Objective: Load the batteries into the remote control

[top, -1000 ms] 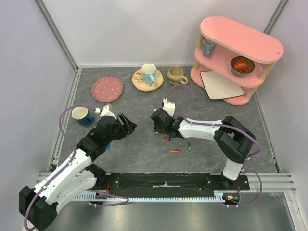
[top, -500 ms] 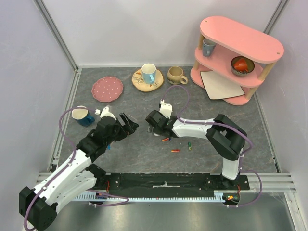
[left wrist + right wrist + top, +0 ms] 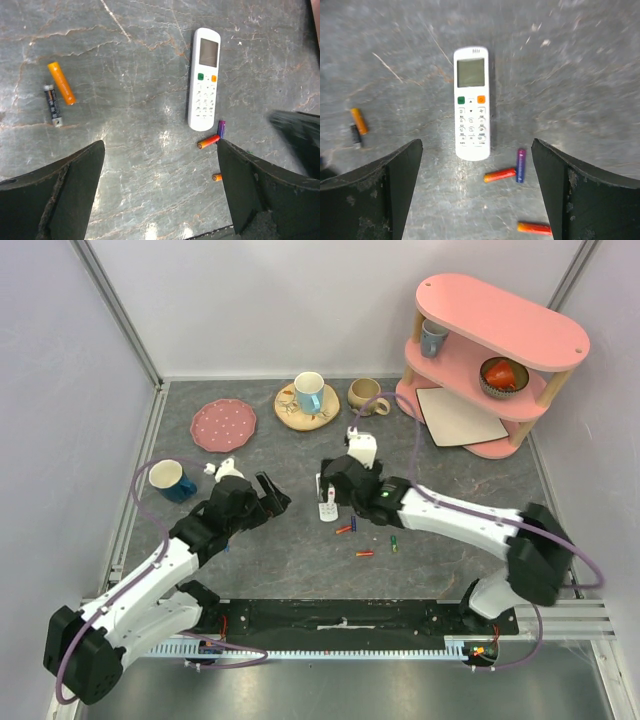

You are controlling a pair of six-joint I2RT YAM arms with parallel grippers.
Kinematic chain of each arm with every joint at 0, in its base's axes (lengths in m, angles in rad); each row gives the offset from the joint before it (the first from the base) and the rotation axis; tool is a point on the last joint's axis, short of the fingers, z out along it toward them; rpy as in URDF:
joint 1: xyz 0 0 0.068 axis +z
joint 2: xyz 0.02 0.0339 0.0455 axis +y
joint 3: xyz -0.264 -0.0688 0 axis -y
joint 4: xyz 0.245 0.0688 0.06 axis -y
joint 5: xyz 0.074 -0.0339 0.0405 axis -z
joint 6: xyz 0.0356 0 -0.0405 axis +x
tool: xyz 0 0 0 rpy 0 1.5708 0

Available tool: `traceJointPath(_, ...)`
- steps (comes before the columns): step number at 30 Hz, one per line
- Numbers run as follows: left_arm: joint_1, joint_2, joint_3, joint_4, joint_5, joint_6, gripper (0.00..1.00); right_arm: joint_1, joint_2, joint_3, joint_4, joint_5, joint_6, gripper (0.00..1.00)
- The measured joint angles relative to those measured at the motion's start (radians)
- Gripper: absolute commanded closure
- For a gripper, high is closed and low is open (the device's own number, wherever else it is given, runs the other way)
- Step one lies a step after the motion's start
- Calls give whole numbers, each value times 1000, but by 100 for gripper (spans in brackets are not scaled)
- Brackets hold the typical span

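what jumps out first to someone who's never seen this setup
The white remote control lies face up mid-way across the grey tabletop, framed by the open fingers of the right gripper hovering above it. Bright batteries, red-orange and purple, lie scattered by its button end. At the far right, the pink shelf stands out.

You find the remote control (image 3: 328, 510) near the middle of the worktop (image 3: 440, 470). Two batteries (image 3: 500, 175) lie close together just beside its near right corner. More batteries (image 3: 365, 553) lie nearer the front edge. Other batteries (image 3: 61, 82) lie well apart to its left. The shelf (image 3: 490, 360) stands in the far right corner.
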Motion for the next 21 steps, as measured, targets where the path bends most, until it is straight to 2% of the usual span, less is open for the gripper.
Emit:
traceJointPath(5, -16, 92, 14, 90, 10, 33, 2, -3, -254, -86, 5, 92, -144, 2)
traceJointPath(10, -48, 299, 132, 125, 56, 64, 11, -30, -381, -252, 10, 102, -264, 2)
traceJointPath(15, -110, 545, 331, 99, 19, 77, 8, -31, -560, -382, 16, 61, -340, 2)
traceJointPath(21, -191, 833, 610, -12, -48, 82, 7, -33, -662, -385, 69, 18, -383, 2)
